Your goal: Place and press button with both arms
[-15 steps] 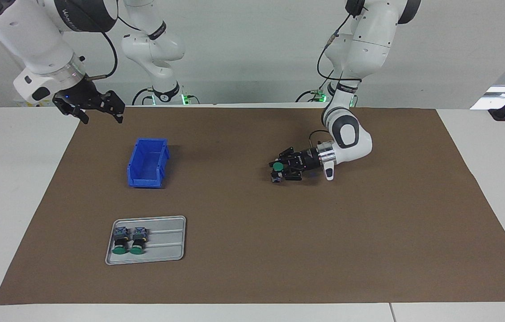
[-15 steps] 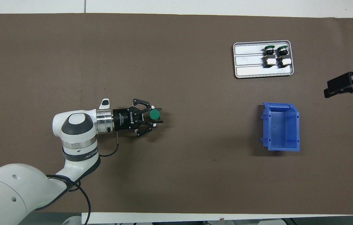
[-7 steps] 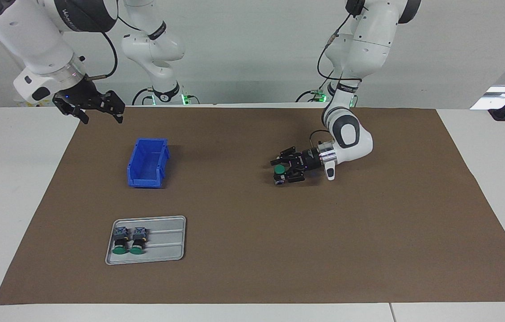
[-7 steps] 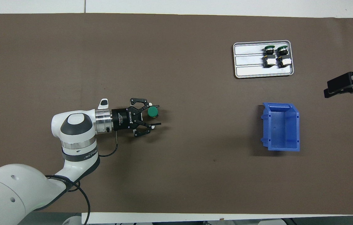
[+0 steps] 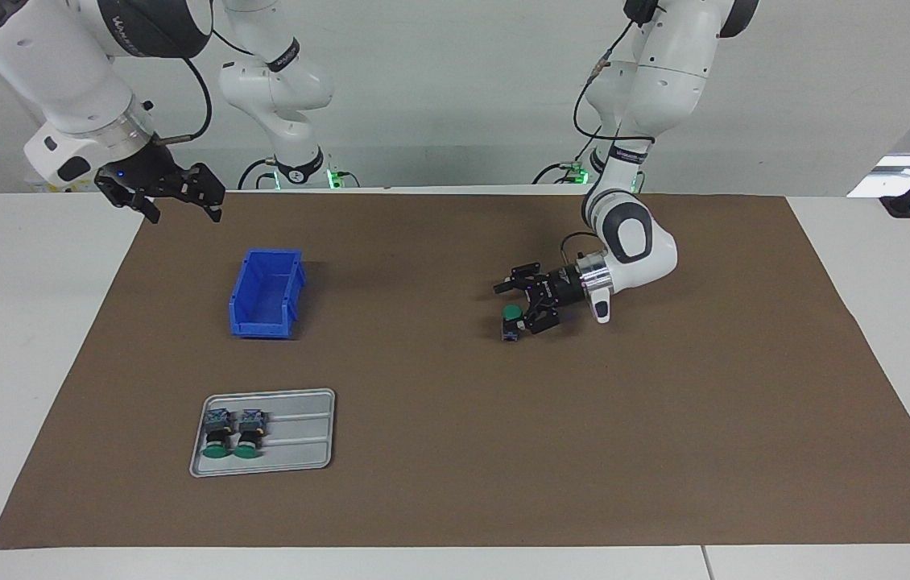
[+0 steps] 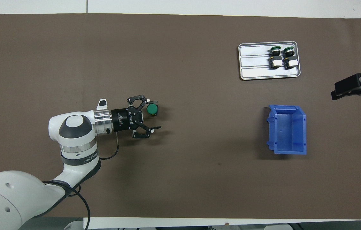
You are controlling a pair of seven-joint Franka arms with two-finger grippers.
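Observation:
One button (image 5: 511,316) (image 6: 152,109) stands on the brown mat (image 5: 664,419) with its green cap up, about midway along the table. My left gripper (image 5: 515,306) (image 6: 156,115) lies low and level around it, open. The button sits between the jaws, close to the one farther from the robots, and I cannot tell if they touch. My right gripper (image 5: 185,214) (image 6: 354,85) waits open and raised over the mat's edge at the right arm's end, holding nothing.
A silver tray (image 5: 302,459) (image 6: 254,67) holds two more green-capped buttons (image 5: 231,435) (image 6: 282,56) lying side by side. An open blue bin (image 5: 266,294) (image 6: 287,129) sits nearer to the robots than the tray.
My left gripper has opened and let go of the button, then drawn back a little toward its own end of the table. The button now stands on the mat. The right arm has not moved.

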